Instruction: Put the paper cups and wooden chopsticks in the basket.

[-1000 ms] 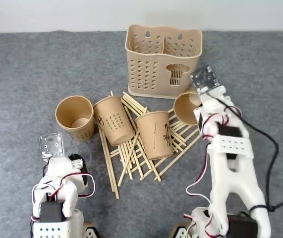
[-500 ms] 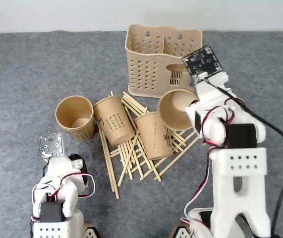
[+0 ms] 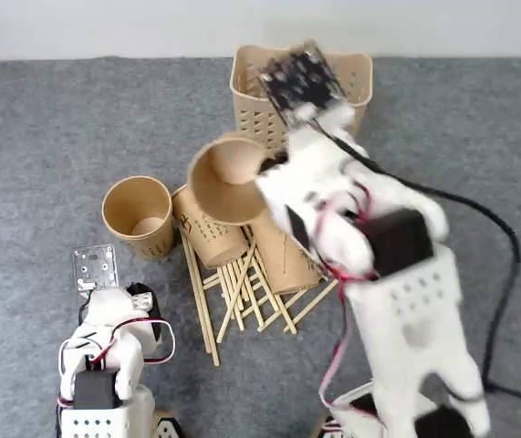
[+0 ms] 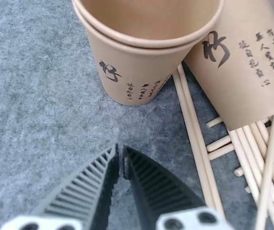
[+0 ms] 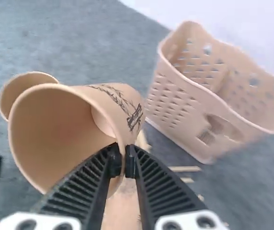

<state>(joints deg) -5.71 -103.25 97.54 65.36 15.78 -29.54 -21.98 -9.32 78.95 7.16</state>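
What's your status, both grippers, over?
Right gripper shut on the rim of a paper cup, held above the lying cups. Left gripper shut, empty, by the upright cup. Chopsticks on the table, basket behind.

Four paper cups (image 3: 138, 214) (image 3: 207, 235) (image 3: 280, 260) (image 3: 228, 178), one basket (image 3: 251, 114), and a heap of chopsticks (image 3: 240, 294) beyond counting.

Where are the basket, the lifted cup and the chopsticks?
basket (image 5: 194, 91), right wrist view, perforated front wall.
lifted cup (image 3: 226, 178), high view, inside its open mouth.
chopsticks (image 4: 194, 125), left wrist view, middle of one pair.
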